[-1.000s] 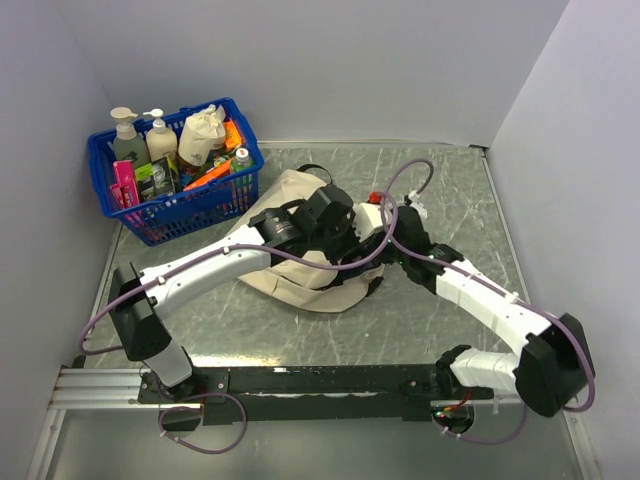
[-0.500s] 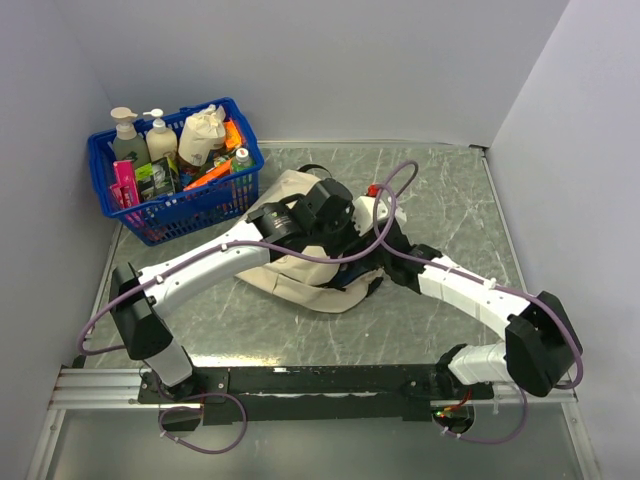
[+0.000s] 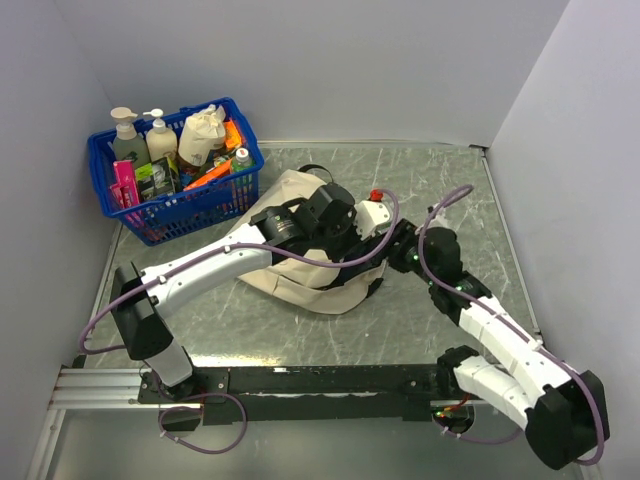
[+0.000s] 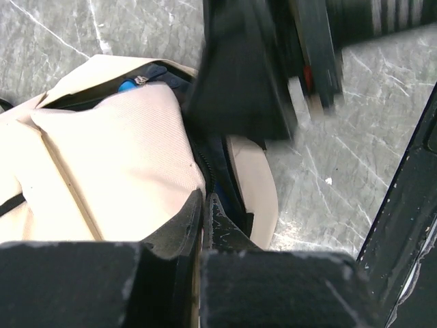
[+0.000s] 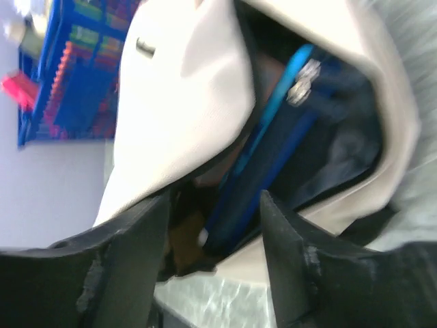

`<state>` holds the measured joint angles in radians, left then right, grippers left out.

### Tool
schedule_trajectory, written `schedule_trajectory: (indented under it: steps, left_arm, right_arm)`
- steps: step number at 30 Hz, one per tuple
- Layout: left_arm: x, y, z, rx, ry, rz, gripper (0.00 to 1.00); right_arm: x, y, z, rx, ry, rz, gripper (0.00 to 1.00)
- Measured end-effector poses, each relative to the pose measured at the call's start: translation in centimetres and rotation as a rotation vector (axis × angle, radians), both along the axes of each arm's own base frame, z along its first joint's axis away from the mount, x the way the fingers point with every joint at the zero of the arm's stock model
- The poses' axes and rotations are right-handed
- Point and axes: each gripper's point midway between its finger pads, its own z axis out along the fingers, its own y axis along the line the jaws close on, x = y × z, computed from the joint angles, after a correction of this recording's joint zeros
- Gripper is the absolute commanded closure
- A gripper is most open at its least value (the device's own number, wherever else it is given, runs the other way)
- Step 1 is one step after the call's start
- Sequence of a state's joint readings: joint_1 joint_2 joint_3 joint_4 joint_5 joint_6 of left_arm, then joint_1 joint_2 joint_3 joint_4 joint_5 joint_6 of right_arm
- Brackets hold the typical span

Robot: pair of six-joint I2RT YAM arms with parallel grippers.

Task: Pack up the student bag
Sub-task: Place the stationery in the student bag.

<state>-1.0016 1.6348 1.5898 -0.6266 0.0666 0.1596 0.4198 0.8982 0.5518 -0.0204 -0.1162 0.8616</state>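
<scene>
Bag (image 3: 287,190): table (image 3: 455,195) middle — mouth open, blue book (image 5: 273,130) inside.
Left gripper (image 4: 205,202): clamped on bag's zipper edge.
Right gripper (image 5: 213,201): fingers apart — empty.

Robot lab enclosure: plain grey walls (image 3: 350,60) around a marbled tabletop (image 3: 300,340), aluminium mounting rail (image 3: 100,385).

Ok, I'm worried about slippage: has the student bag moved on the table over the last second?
No. The student bag lies where it did, its far corner just as close to the blue basket, as far as its uncovered parts show.
</scene>
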Motion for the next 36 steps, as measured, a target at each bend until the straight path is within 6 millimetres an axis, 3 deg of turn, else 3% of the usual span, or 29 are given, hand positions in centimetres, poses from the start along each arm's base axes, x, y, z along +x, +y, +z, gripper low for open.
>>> schedule_trajectory:
  steps: [4, 9, 13, 21, 24, 28, 31, 33, 36]
  left_arm:
    - [0.0, 0.0, 0.0, -0.001, 0.001, 0.000, 0.99]
    - [-0.2, -0.1, 0.0, -0.003, 0.008, -0.010, 0.99]
    - [-0.1, 0.0, 0.0, -0.003, 0.009, -0.010, 0.99]
    - [-0.2, 0.0, -0.1, -0.002, 0.013, -0.015, 0.99]
    - [-0.2, 0.0, -0.1, -0.002, 0.014, -0.017, 0.99]
    - [-0.2, -0.1, 0.3, -0.007, 0.013, -0.018, 0.99]
    - [-0.1, 0.0, 1.0, -0.015, 0.007, -0.016, 0.99]
    - [0.0, 0.0, 1.2, -0.019, 0.006, -0.014, 0.97]
    - [0.0, 0.0, 1.2, -0.020, 0.009, -0.013, 0.76]
  right_arm:
    - [2.4, -3.3, -1.0, -0.032, 0.015, -0.102, 0.67]
    - [4.9, -4.0, -4.4, -0.084, 0.119, -0.132, 0.71]
    - [6.0, -3.3, -7.1, -0.074, 0.183, -0.121, 0.75]
    - [7.6, -1.9, -8.4, -0.033, 0.191, -0.115, 0.81]
    - [7.6, 0.0, -8.9, -0.029, 0.202, -0.074, 0.81]
    - [5.8, 3.8, -10.0, -0.050, 0.243, 0.039, 0.82]
    - [4.5, 5.0, -10.2, -0.053, 0.259, 0.081, 0.73]
    - [4.3, 4.2, -10.1, -0.052, 0.260, 0.063, 0.57]
    - [3.2, 1.5, -8.8, -0.052, 0.232, 0.002, 0.48]
